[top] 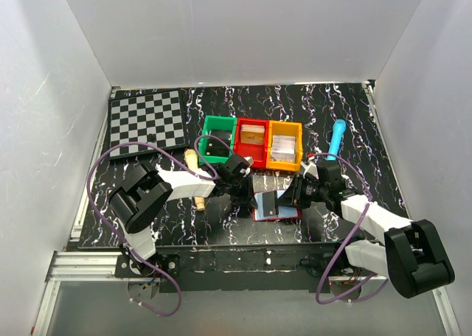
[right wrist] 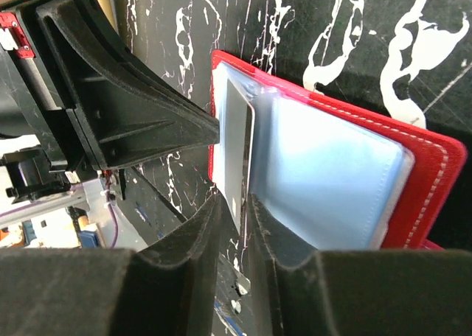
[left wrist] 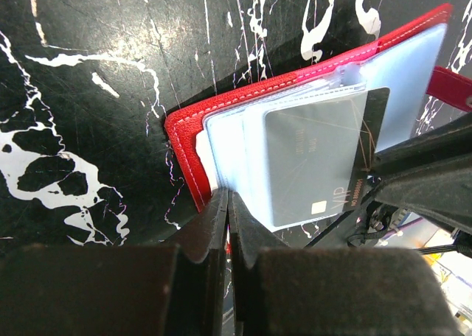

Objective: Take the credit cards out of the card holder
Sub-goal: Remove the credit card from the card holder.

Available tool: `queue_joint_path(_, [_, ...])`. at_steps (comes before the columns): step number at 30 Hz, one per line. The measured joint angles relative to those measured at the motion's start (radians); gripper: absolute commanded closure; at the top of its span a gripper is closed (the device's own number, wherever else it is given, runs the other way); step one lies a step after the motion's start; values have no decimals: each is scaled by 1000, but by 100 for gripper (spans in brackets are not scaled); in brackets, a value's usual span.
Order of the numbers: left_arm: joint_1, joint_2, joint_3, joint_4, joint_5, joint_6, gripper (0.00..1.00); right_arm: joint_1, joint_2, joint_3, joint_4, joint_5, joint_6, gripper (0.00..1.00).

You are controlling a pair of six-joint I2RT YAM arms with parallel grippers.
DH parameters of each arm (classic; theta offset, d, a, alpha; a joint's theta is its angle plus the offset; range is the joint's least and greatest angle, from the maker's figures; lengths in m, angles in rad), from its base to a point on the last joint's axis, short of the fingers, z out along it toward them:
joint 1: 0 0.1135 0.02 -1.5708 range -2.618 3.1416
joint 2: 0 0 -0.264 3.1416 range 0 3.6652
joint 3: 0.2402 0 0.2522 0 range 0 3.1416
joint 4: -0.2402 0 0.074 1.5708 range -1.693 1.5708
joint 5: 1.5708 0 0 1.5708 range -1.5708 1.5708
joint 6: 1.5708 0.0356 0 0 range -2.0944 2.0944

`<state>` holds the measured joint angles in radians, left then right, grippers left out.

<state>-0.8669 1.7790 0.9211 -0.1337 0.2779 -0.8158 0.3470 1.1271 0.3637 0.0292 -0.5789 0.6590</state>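
The dark-red card holder [top: 284, 214] lies open on the black marbled table, its pale-blue sleeves up [left wrist: 236, 141] [right wrist: 332, 174]. My left gripper [top: 247, 196] [left wrist: 227, 203] is shut on the holder's left edge, where the red cover meets the sleeves. A dark grey credit card [left wrist: 324, 155] marked VIP sticks partway out of a sleeve. My right gripper [top: 293, 197] [right wrist: 234, 203] is slightly open at that card's edge [right wrist: 237, 152]. The two grippers face each other across the holder. The snap tab [left wrist: 451, 88] shows at the right.
Green bin [top: 219, 138], red bin [top: 251, 137] and orange bin [top: 285, 144] stand in a row just behind the holder. A chessboard [top: 146, 121] lies at the back left. A blue cylinder [top: 337, 138] lies to the right. Pale wooden pieces [top: 193, 159] sit near the left arm.
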Motion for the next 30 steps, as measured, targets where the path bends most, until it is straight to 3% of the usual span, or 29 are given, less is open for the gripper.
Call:
queue_joint_path(6, [0,3,0,11,5,3,100,0,35,0,37,-53,11,59])
queue_joint_path(16, [0,13,0,37,24,12,100,0,69,-1,78,-87,23,57])
queue_joint_path(30, [0,13,0,37,24,12,100,0,57,-1,2,5,-5,55])
